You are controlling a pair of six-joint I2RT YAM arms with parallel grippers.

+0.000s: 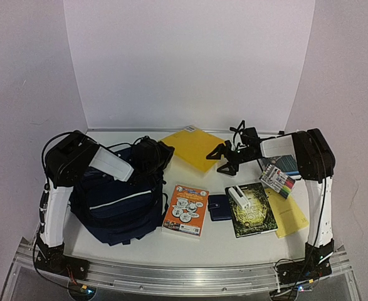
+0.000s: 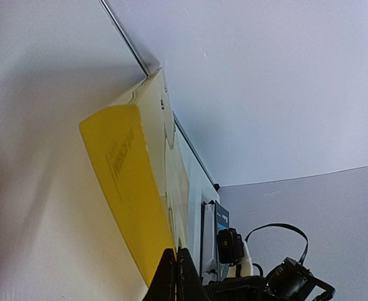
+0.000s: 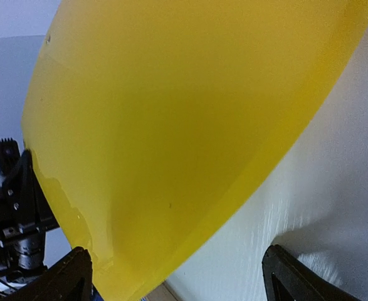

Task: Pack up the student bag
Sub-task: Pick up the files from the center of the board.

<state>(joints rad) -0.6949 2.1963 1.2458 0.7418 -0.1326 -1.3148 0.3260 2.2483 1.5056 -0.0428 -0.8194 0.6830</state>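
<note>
The student bag (image 1: 118, 204), navy with thin white stripes, lies on the left of the table. My left gripper (image 1: 165, 153) is shut on the yellow folder's left edge, beside the bag's far top corner; in the left wrist view its fingertips (image 2: 176, 269) are pressed together on the yellow folder (image 2: 127, 188). The yellow folder (image 1: 193, 147) is held tilted off the table at the back centre. At the folder's right edge my right gripper (image 1: 217, 160) stands open. In the right wrist view the folder (image 3: 171, 125) fills the frame, and its near edge runs between the wide-apart fingers (image 3: 77, 276).
An orange book (image 1: 186, 210), a small navy wallet (image 1: 219, 207) and a dark green book (image 1: 254, 213) with a white object (image 1: 238, 197) on it lie at the front centre. A yellow pad (image 1: 288, 216), a marker pack (image 1: 278, 180) and a blue book (image 1: 285, 164) lie on the right.
</note>
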